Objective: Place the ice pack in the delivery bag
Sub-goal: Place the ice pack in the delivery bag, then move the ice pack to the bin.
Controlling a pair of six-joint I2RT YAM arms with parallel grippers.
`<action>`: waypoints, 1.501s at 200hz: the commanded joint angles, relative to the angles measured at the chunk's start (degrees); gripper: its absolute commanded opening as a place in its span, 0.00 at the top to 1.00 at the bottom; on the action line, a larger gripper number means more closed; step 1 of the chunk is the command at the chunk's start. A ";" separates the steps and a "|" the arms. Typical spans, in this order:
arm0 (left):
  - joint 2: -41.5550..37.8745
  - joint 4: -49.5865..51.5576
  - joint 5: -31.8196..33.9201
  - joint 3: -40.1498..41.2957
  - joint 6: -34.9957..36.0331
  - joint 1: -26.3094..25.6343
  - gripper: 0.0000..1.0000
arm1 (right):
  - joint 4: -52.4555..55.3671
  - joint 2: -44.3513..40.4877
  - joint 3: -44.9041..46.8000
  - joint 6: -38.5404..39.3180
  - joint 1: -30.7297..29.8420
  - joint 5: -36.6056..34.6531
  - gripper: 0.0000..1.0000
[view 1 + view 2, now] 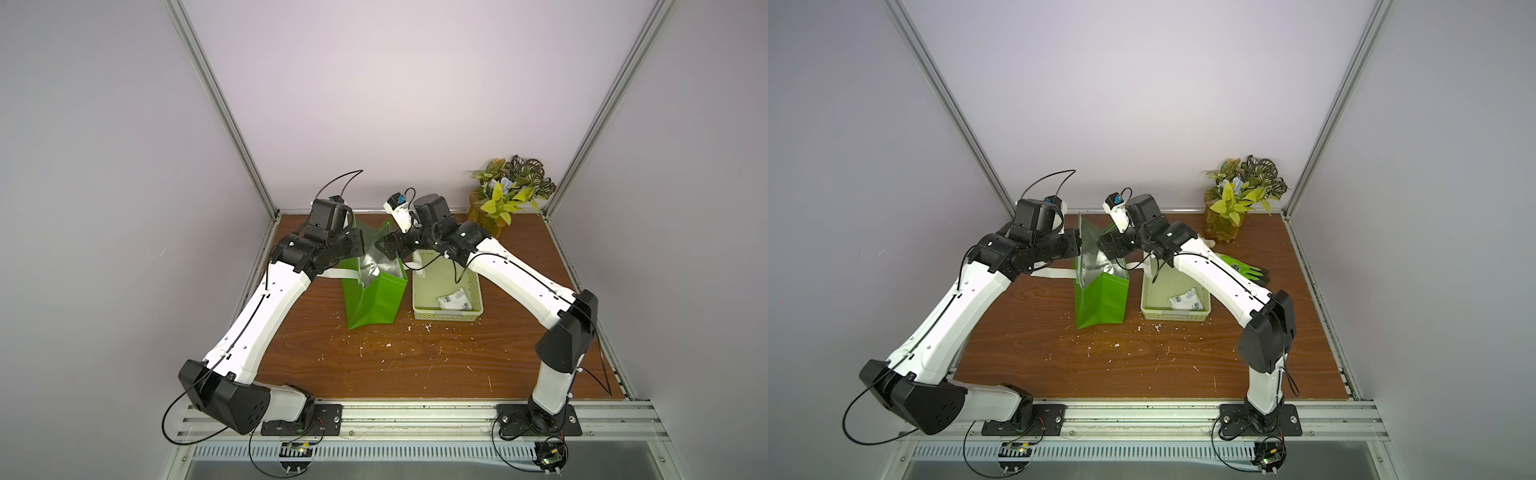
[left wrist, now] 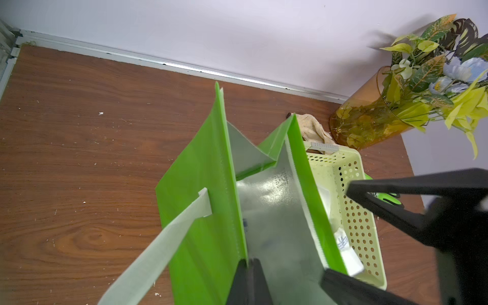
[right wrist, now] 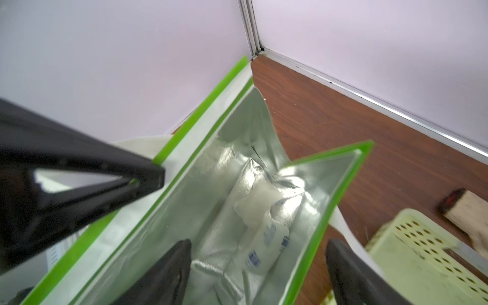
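The delivery bag (image 1: 376, 297) stands upright at mid-table, bright green with silver foil lining (image 3: 200, 190) and a white strap handle (image 2: 169, 237). My left gripper (image 2: 248, 264) is shut on the rim of the bag's left wall and holds its mouth apart. A white ice pack (image 3: 264, 227) with blue print lies inside the bag on the foil bottom. Above the bag's mouth my right gripper (image 3: 258, 253) is open and holds nothing. One of its fingers is inside the bag and the other is outside the wall next to the basket.
A pale green perforated basket (image 1: 424, 311) sits right of the bag with another white pack (image 1: 455, 300) in it. Behind it are an amber vase of leaves (image 1: 486, 216), a green glove (image 1: 1241, 266) and a beige cloth (image 2: 314, 129). White crumbs dot the wooden table (image 1: 415, 357).
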State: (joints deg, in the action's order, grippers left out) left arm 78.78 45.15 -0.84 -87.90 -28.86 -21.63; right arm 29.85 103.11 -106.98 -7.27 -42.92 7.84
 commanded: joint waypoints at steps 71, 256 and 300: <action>0.05 -1.29 0.40 0.12 1.52 0.46 1.00 | 19.15 -10.20 24.43 12.60 10.57 -15.70 0.15; -0.21 -1.29 0.64 0.29 1.66 0.44 1.00 | 17.86 9.73 25.68 21.14 10.35 -21.70 0.05; 0.00 -1.29 0.32 -0.04 1.64 0.42 1.00 | 9.28 10.03 22.67 14.31 11.79 -24.80 0.10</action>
State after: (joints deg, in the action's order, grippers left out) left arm 78.81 44.82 -0.82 -87.90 -28.25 -21.63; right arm 44.18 111.11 -82.59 11.92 -32.49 -12.34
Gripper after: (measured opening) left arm 0.050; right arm 0.904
